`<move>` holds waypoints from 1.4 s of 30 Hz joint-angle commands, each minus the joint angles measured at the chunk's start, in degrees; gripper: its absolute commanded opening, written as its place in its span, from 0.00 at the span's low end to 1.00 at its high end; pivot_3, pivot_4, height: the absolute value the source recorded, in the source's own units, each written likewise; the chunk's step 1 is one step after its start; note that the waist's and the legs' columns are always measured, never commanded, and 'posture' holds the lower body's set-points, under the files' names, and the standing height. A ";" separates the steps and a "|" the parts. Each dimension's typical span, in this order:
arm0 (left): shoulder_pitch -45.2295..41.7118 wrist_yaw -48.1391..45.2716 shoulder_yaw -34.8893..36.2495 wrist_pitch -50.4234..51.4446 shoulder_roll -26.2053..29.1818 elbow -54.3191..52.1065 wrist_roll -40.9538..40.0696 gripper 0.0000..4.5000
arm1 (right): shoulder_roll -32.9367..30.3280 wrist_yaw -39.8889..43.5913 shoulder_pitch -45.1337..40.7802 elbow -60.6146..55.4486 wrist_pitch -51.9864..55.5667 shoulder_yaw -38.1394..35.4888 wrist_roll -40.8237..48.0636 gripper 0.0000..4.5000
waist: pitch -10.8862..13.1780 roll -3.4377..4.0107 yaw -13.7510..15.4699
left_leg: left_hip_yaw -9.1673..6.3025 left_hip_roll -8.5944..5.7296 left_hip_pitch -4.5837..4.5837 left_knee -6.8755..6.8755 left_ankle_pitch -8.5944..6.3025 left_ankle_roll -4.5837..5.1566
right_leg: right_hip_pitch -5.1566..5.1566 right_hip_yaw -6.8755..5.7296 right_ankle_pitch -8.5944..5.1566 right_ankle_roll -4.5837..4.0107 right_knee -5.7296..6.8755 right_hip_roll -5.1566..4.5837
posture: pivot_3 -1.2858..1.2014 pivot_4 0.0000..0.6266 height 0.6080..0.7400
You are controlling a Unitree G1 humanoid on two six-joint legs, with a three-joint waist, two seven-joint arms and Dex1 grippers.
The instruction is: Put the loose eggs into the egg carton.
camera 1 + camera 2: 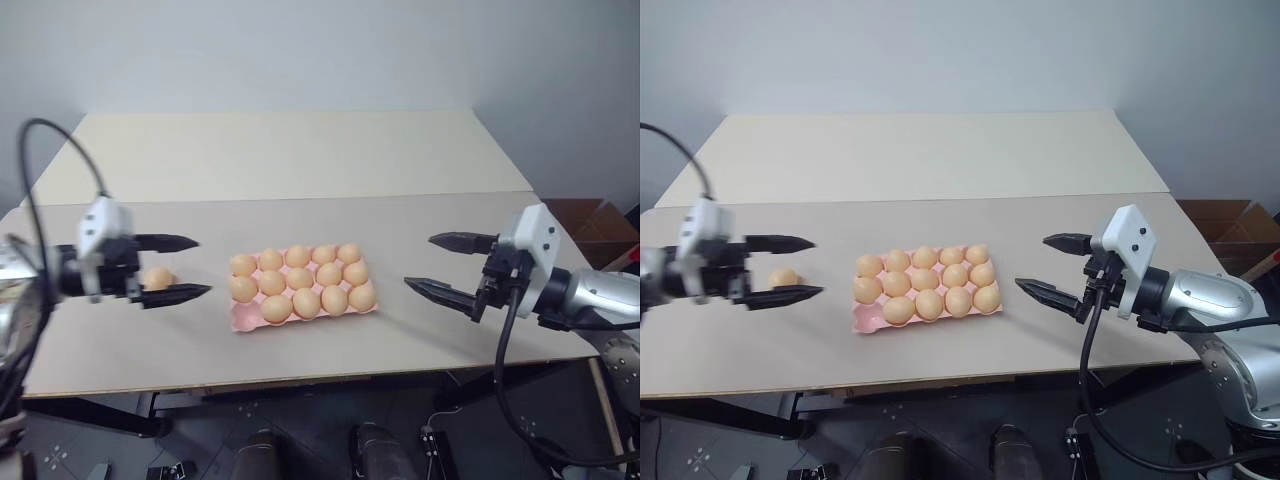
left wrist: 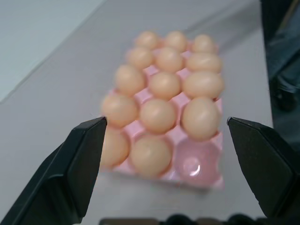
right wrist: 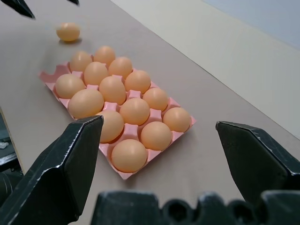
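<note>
Pink egg carton (image 1: 925, 290) sits mid-frame on the table (image 1: 940, 160), fourteen cups filled and one near-left corner cup (image 2: 194, 161) bare. One loose egg (image 1: 783, 277) lies left of it, between the spread, empty left gripper (image 1: 785, 268) fingers. Right gripper (image 1: 1052, 265) gapes empty at right.

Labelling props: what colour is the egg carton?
Pink; carton shows best in the left wrist view.

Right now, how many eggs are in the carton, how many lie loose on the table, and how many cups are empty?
Eggs in the egg carton: 14
Loose eggs on the table: 1
Empty cups: 1
Total eggs: 15
</note>
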 commanded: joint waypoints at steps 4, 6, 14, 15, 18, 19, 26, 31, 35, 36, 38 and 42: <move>18.96 0.31 22.57 0.39 0.88 -4.72 -1.05 1.00 | -1.27 4.51 -0.66 1.43 -3.99 -0.30 -0.75 1.00 | 0.00 -0.01 0.21 | 0.08 0.03 -0.01 0.01 0.00 -0.01 | -0.02 -0.01 -0.03 -0.05 -0.01 -0.04 | 0.52 0.24 1.00; 24.45 0.42 26.33 0.95 -0.93 -7.19 -1.80 1.00 | -1.09 4.88 -0.78 1.83 -4.26 0.01 -1.12 1.00 | 0.00 0.00 0.47 | 0.08 0.05 0.00 0.01 0.00 -0.01 | -0.02 -0.04 -0.15 -0.26 -0.02 -0.07 | 0.52 0.24 1.00; 33.87 8.36 29.80 3.59 -8.01 -15.84 -3.52 1.00 | -0.89 5.44 -2.36 2.68 -3.81 0.65 -1.08 1.00 | 0.00 -0.01 1.25 | 0.13 0.06 0.00 0.01 -0.01 -0.03 | -0.03 -0.04 -0.32 -0.51 -0.01 -0.07 | 0.52 0.24 1.00; 34.16 9.38 29.84 3.94 -8.24 -16.23 -3.52 1.00 | -0.92 5.56 -2.33 2.69 -3.84 0.61 -1.14 1.00 | 0.00 -0.01 1.25 | 0.14 0.05 0.01 0.01 -0.01 -0.03 | -0.03 -0.03 -0.31 -0.52 0.00 -0.07 | 0.52 0.24 1.00; 31.47 19.00 27.49 10.00 -8.54 -16.89 -2.34 1.00 | -1.01 5.59 -2.71 2.75 -3.72 0.69 -1.33 1.00 | 0.00 -0.01 1.34 | 0.15 0.05 0.01 0.01 -0.01 -0.03 | -0.03 -0.02 -0.30 -0.54 0.00 -0.07 | 0.52 0.24 1.00; 29.92 22.74 26.32 12.88 -8.41 -17.01 -1.96 1.00 | -1.01 5.56 -2.84 2.77 -3.65 0.72 -1.34 1.00 | 0.00 -0.01 1.45 | 0.14 0.04 0.01 0.01 -0.01 -0.03 | -0.02 -0.02 -0.30 -0.53 0.00 -0.07 | 0.52 0.24 1.00; 13.36 42.53 14.67 26.95 -11.04 -13.04 0.19 1.00 | -1.19 5.16 -3.23 2.01 -2.98 0.28 -0.92 1.00 | -0.01 -0.04 1.63 | 0.08 -0.04 0.08 0.02 -0.01 -0.02 | 0.11 -0.03 0.03 -0.15 0.03 -0.07 | 0.52 0.24 1.00; 3.45 46.20 5.43 29.26 -12.47 -6.11 2.10 1.00 | -1.41 4.90 -3.52 1.44 -2.65 -0.18 -0.56 1.00 | -0.03 -0.07 1.37 | 0.10 -0.04 0.05 0.01 -0.01 -0.02 | 0.09 -0.02 0.16 -0.27 -0.01 -0.03 | 0.52 0.24 1.00; -3.73 48.57 -2.39 30.65 -13.56 2.74 5.65 1.00 | -1.27 4.45 -3.30 0.69 -2.48 -0.42 -0.24 1.00 | -0.02 -0.08 1.10 | 0.09 -0.04 0.05 0.01 0.00 -0.02 | 0.08 -0.02 0.17 -0.28 -0.01 0.00 | 0.52 0.24 1.00; -5.04 49.57 -4.13 30.00 -14.10 4.56 7.05 1.00 | -1.22 4.30 -3.08 0.38 -2.45 -0.50 -0.20 1.00 | -0.02 -0.08 1.15 | 0.08 -0.04 0.05 0.01 0.00 -0.02 | 0.09 -0.02 0.17 -0.28 -0.01 0.00 | 0.52 0.24 1.00; -7.36 50.39 -6.45 29.67 -15.05 7.98 8.64 0.96 | -1.15 3.89 -2.64 -0.27 -2.23 -0.98 0.17 1.00 | -0.03 -0.11 1.11 | 0.05 -0.05 0.03 0.01 0.00 -0.02 | 0.09 -0.04 0.17 -0.28 0.00 0.01 | 0.52 0.24 1.00; -10.83 50.55 -7.41 28.65 -17.00 12.27 9.61 0.72 | -1.34 2.62 -1.49 -1.41 -1.55 -2.45 1.13 1.00 | -0.04 -0.11 1.30 | 0.05 -0.08 0.05 0.02 0.00 -0.02 | 0.11 -0.04 0.19 -0.26 0.02 -0.02 | 0.52 0.24 1.00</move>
